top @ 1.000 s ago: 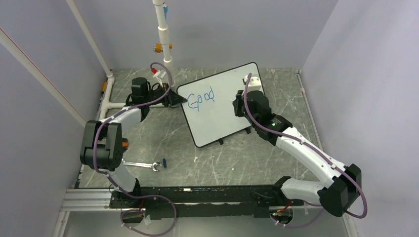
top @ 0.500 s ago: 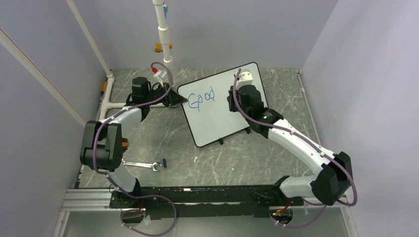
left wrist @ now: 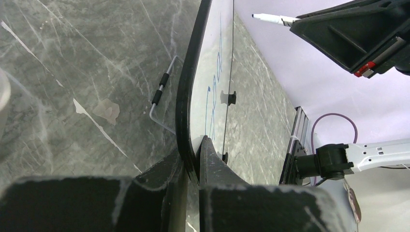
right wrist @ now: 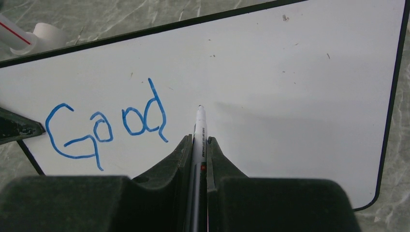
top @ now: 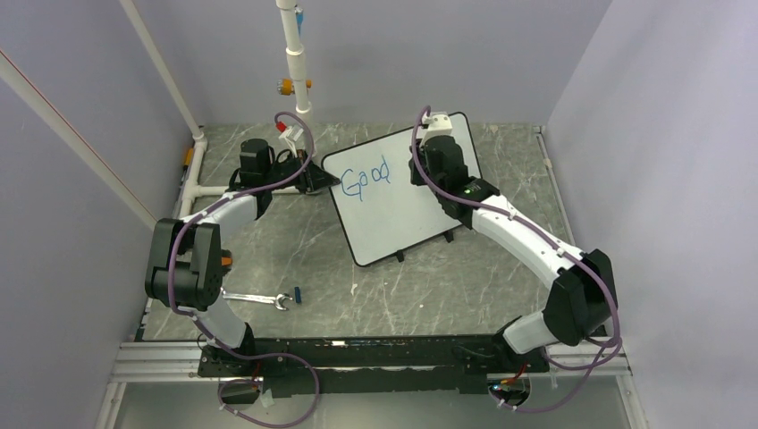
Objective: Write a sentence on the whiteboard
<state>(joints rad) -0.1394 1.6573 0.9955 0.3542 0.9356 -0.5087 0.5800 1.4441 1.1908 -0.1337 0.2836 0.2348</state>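
Well, on my screen the whiteboard (top: 393,223) stands in the far middle of the table (top: 465,286), turned at an angle, with its left corner toward the left arm. The left gripper (left wrist: 196,147) is pinched narrow on the board's black frame at that corner, with one finger on the front face and one behind. On the white face I can read the sentence (right wrist: 104,128) only as one blue word, "Good", in the upper left part. The right gripper (right wrist: 198,140) clamps a white marker (right wrist: 199,123), which sticks out between the jaws with its tip just to the right of the last letter "d". From the left wrist camera the tip seems a little off the surface, not touching — from the right wrist camera I cannot tell this. Near the left arm's base, well apart from the board, a wrench (top: 255,298) lies on the table, and a small blue thing (top: 297,293) lies just beside it.
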